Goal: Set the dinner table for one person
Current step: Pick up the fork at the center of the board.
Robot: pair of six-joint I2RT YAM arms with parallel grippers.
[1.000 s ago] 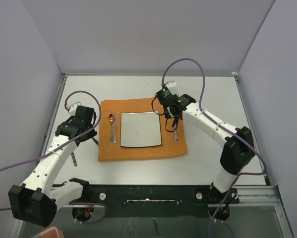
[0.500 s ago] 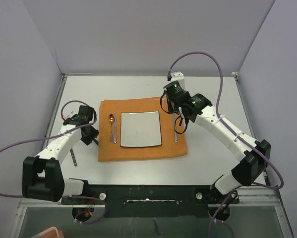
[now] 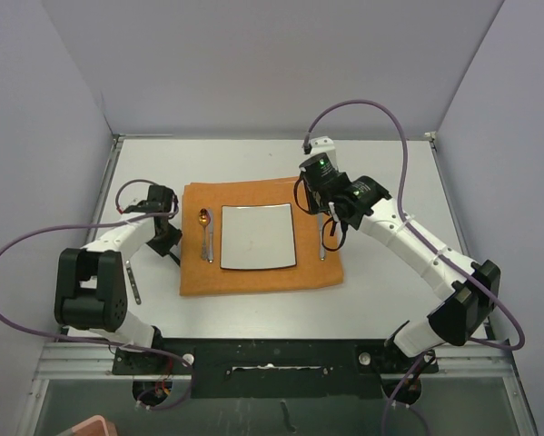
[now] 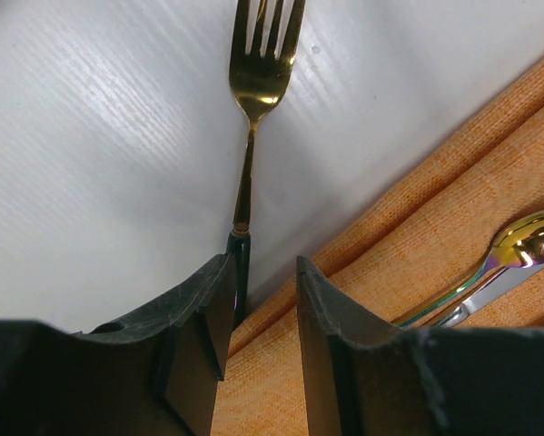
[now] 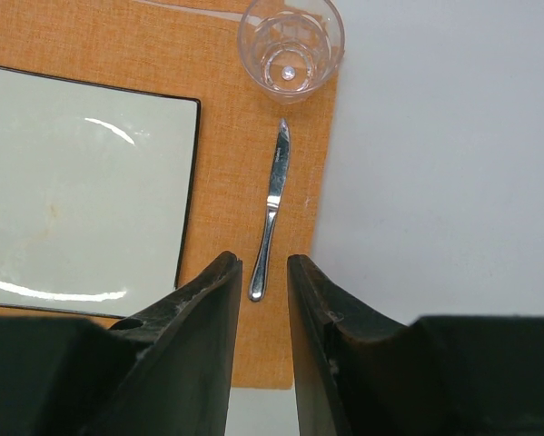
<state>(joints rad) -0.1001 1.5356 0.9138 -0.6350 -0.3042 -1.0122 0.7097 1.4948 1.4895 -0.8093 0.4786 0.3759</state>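
Note:
On the white dinner table (image 3: 253, 159) lies an orange mat (image 3: 253, 280) with a square white plate (image 3: 258, 236) in its middle. A spoon (image 3: 206, 234) lies left of the plate and a knife (image 3: 322, 243) right of it. A clear glass (image 5: 291, 47) stands at the mat's corner beyond the knife tip. A gold fork (image 4: 253, 100) with a dark handle lies on the bare table by the mat's left edge. My left gripper (image 3: 169, 243) hangs open over that edge, its left finger beside the fork's handle end. My right gripper (image 3: 331, 229) hovers open above the knife handle.
A thin grey utensil (image 3: 133, 283) lies on the table left of the mat, near the left arm's elbow. Grey walls close in the table on the left, back and right. The arms' black base rail (image 3: 272, 359) runs along the near edge.
The left arm's elbow has swung away from the near edge while its gripper stayed by the mat's left edge. The right gripper has risen a little over the knife.

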